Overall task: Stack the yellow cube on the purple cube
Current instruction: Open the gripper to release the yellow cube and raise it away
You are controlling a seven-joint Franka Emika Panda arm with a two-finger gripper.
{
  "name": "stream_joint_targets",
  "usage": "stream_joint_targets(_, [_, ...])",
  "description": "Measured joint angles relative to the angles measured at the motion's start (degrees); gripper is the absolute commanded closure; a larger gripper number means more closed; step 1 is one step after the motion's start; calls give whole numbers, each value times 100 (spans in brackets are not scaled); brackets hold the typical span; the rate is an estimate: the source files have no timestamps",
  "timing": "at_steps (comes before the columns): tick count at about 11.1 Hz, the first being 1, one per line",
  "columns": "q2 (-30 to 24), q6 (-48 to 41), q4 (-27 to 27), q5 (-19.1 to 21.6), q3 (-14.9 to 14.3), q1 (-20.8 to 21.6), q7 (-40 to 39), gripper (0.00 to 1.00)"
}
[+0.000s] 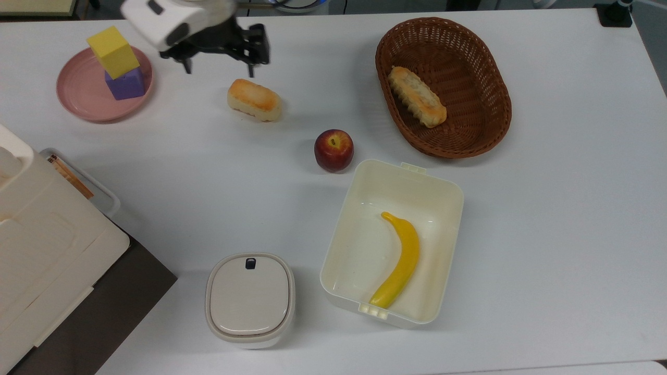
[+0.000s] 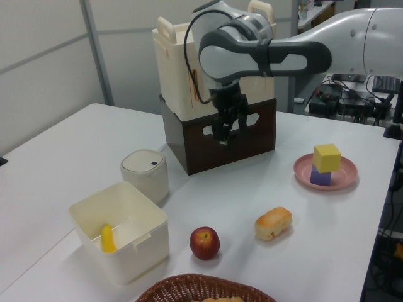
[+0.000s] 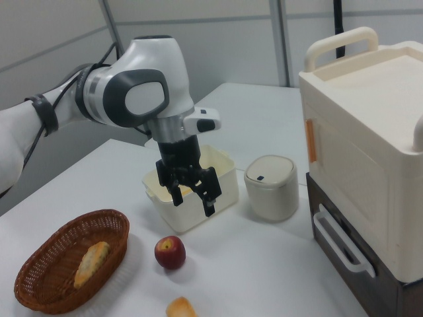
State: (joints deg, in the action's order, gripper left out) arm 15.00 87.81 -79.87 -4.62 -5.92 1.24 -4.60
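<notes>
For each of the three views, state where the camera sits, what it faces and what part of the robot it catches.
Top view: overhead, looking straight down at the table; gripper at the upper edge.
Left view: low at a table end, facing the yellow cube on the purple cube; arm overhead.
Right view: opposite end, facing the gripper.
All share the apple.

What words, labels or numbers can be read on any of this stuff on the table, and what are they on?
No readable text: no words, numbers or brand names on anything here.
Lidded container: a small dark mark on its lid, with no lettering that can be made out.
Cream cabinet: an orange strip on its front, with no writing legible.
Yellow cube, purple cube, pink plate and gripper: plain, no markings.
</notes>
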Motion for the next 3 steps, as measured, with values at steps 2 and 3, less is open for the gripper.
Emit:
stream_joint_targets(2, [7,259,-1,4,1,73,227,0])
stream_joint_targets(3, [18,375,-4,25,1,71,280,0])
